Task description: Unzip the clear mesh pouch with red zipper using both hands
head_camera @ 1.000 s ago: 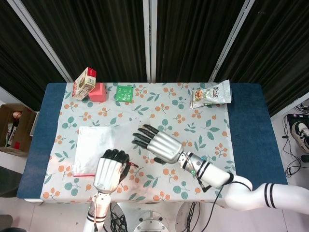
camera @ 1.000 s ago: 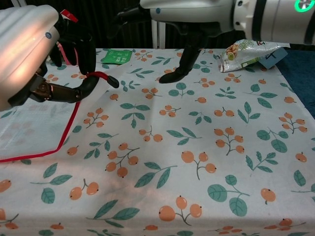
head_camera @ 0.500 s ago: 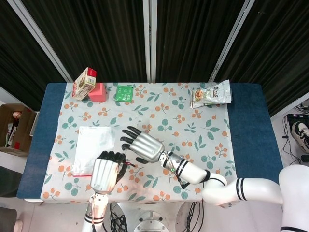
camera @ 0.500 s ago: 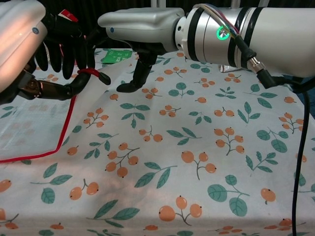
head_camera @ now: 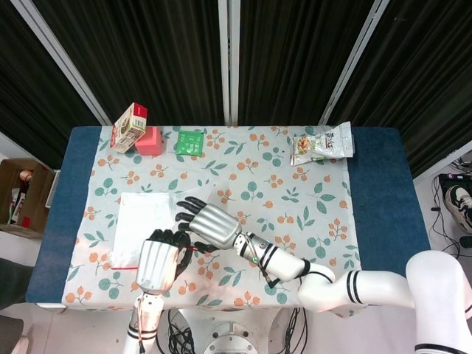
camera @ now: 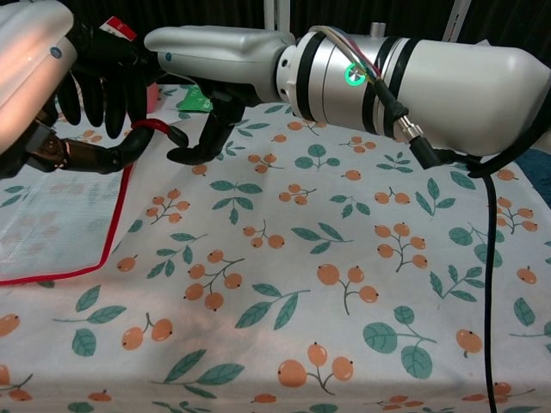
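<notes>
The clear mesh pouch (head_camera: 140,221) lies flat on the left of the floral cloth, its red zipper edge (camera: 121,203) running along the near and right sides. My left hand (head_camera: 158,262) sits at the pouch's near right corner and pinches the red zipper pull (camera: 155,129) between thumb and fingers. My right hand (head_camera: 206,223) hovers just right of it over the pouch's right edge, fingers spread and holding nothing. In the chest view its thumb (camera: 200,148) points down close beside the pull, next to my left hand (camera: 60,86). It does not touch the pouch.
Along the far edge stand a red-and-white carton (head_camera: 127,127), a pink box (head_camera: 148,140), a green packet (head_camera: 189,141) and a snack bag (head_camera: 322,144). A cardboard box (head_camera: 22,195) sits on the floor at the left.
My right hand has swept left across the table from its middle to the pouch's right edge, closing in on my left hand. The left hand has kept its hold on the pull, shifting slightly left.
</notes>
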You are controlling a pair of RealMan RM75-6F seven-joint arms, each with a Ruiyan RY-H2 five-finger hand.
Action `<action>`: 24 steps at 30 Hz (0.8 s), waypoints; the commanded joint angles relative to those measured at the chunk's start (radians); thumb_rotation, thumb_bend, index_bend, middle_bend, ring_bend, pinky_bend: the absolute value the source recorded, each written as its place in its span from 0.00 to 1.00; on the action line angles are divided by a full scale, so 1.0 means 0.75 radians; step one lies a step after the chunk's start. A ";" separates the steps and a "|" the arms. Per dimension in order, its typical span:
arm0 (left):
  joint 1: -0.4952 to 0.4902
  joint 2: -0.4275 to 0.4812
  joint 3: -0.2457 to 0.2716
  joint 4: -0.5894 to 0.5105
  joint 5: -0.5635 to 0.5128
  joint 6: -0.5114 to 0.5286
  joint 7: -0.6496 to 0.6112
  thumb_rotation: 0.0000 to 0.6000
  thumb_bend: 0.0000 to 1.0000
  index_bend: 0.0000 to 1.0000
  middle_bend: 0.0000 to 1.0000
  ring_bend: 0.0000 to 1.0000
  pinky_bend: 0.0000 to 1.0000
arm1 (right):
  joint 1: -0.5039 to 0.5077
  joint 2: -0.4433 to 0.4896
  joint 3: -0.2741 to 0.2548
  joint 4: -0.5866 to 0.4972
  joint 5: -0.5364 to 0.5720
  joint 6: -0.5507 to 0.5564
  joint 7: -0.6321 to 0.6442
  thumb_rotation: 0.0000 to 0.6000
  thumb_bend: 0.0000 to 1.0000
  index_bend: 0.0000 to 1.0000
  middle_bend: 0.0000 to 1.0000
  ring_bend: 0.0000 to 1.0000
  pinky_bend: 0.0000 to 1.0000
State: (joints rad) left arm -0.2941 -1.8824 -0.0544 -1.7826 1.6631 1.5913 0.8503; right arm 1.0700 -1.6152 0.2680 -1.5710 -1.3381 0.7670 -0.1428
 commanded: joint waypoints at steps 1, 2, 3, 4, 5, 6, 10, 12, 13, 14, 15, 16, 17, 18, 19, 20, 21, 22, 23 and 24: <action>0.005 0.001 -0.003 0.000 0.004 -0.004 -0.002 1.00 0.41 0.78 0.66 0.60 0.58 | 0.009 -0.018 0.000 0.019 -0.015 0.013 0.036 1.00 0.29 0.48 0.24 0.07 0.09; 0.007 0.001 -0.004 -0.001 0.005 -0.006 -0.003 1.00 0.41 0.78 0.66 0.60 0.58 | 0.010 -0.021 0.000 0.023 -0.018 0.016 0.040 1.00 0.29 0.49 0.24 0.07 0.09; 0.009 0.002 -0.006 -0.001 0.006 -0.008 -0.004 1.00 0.41 0.78 0.66 0.60 0.58 | 0.012 -0.025 -0.001 0.028 -0.020 0.019 0.044 1.00 0.30 0.50 0.24 0.07 0.10; 0.012 0.002 -0.006 -0.002 0.007 -0.009 -0.006 1.00 0.41 0.78 0.66 0.60 0.58 | 0.014 -0.027 -0.002 0.031 -0.020 0.021 0.048 1.00 0.30 0.50 0.24 0.08 0.10; 0.013 0.002 -0.007 -0.002 0.009 -0.010 -0.007 1.00 0.41 0.78 0.66 0.60 0.58 | 0.015 -0.030 -0.002 0.034 -0.021 0.023 0.051 1.00 0.30 0.51 0.25 0.08 0.10; 0.016 0.003 -0.008 -0.003 0.011 -0.012 -0.007 1.00 0.41 0.78 0.66 0.60 0.58 | 0.017 -0.034 -0.002 0.039 -0.020 0.026 0.054 1.00 0.30 0.52 0.25 0.08 0.10; 0.023 0.005 -0.011 -0.007 0.015 -0.019 -0.007 1.00 0.41 0.78 0.66 0.60 0.58 | 0.022 -0.050 -0.003 0.056 -0.011 0.031 0.062 1.00 0.32 0.55 0.26 0.09 0.10; 0.026 0.006 -0.013 -0.009 0.018 -0.023 -0.006 1.00 0.41 0.78 0.66 0.60 0.58 | 0.023 -0.062 -0.002 0.068 -0.008 0.038 0.068 1.00 0.33 0.57 0.27 0.09 0.11; 0.028 0.006 -0.013 -0.009 0.019 -0.025 -0.006 1.00 0.41 0.78 0.66 0.60 0.58 | 0.023 -0.067 -0.001 0.073 -0.007 0.042 0.073 1.00 0.33 0.59 0.27 0.10 0.11; 0.029 0.006 -0.014 -0.010 0.020 -0.027 -0.007 1.00 0.41 0.78 0.66 0.60 0.58 | 0.024 -0.072 0.001 0.077 -0.007 0.046 0.078 1.00 0.33 0.62 0.28 0.11 0.11; 0.031 0.007 -0.016 -0.010 0.018 -0.030 -0.011 1.00 0.41 0.78 0.66 0.60 0.58 | 0.023 -0.080 0.005 0.081 -0.004 0.055 0.092 1.00 0.34 0.65 0.30 0.12 0.12; 0.033 0.007 -0.018 -0.010 0.016 -0.031 -0.016 1.00 0.41 0.78 0.66 0.60 0.58 | 0.022 -0.085 0.008 0.083 -0.002 0.058 0.101 1.00 0.35 0.68 0.31 0.12 0.12; 0.034 0.007 -0.020 -0.009 0.016 -0.032 -0.019 1.00 0.41 0.78 0.66 0.60 0.58 | 0.022 -0.088 0.010 0.086 0.000 0.062 0.107 1.00 0.36 0.71 0.33 0.14 0.12; 0.036 0.007 -0.024 -0.006 0.017 -0.031 -0.024 1.00 0.41 0.78 0.66 0.60 0.58 | 0.021 -0.089 0.013 0.088 0.000 0.069 0.107 1.00 0.37 0.74 0.34 0.14 0.12; 0.037 0.007 -0.027 -0.004 0.017 -0.029 -0.028 1.00 0.41 0.78 0.66 0.60 0.58 | 0.020 -0.091 0.014 0.090 0.001 0.075 0.104 1.00 0.37 0.77 0.36 0.15 0.12; 0.039 0.007 -0.029 -0.003 0.018 -0.028 -0.032 1.00 0.41 0.78 0.66 0.60 0.58 | 0.019 -0.090 0.017 0.088 0.005 0.081 0.102 1.00 0.38 0.80 0.37 0.16 0.12; 0.042 0.008 -0.030 -0.003 0.019 -0.027 -0.038 1.00 0.41 0.78 0.66 0.60 0.58 | 0.017 -0.087 0.022 0.082 0.012 0.086 0.102 1.00 0.38 0.81 0.38 0.16 0.12; 0.044 0.009 -0.030 -0.004 0.021 -0.026 -0.042 1.00 0.41 0.78 0.66 0.60 0.58 | 0.015 -0.084 0.026 0.076 0.017 0.090 0.101 1.00 0.39 0.83 0.38 0.16 0.13; 0.045 0.011 -0.031 -0.003 0.024 -0.025 -0.047 1.00 0.41 0.78 0.66 0.60 0.58 | 0.014 -0.079 0.030 0.070 0.023 0.093 0.100 1.00 0.39 0.84 0.39 0.16 0.13; 0.048 0.011 -0.031 -0.001 0.029 -0.022 -0.053 1.00 0.41 0.78 0.66 0.60 0.58 | 0.012 -0.072 0.035 0.062 0.032 0.097 0.097 1.00 0.39 0.85 0.40 0.16 0.13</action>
State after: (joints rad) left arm -0.2599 -1.8747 -0.0772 -1.7845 1.6823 1.5732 0.8134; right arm 1.0806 -1.6735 0.2905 -1.5195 -1.3191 0.8365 -0.0682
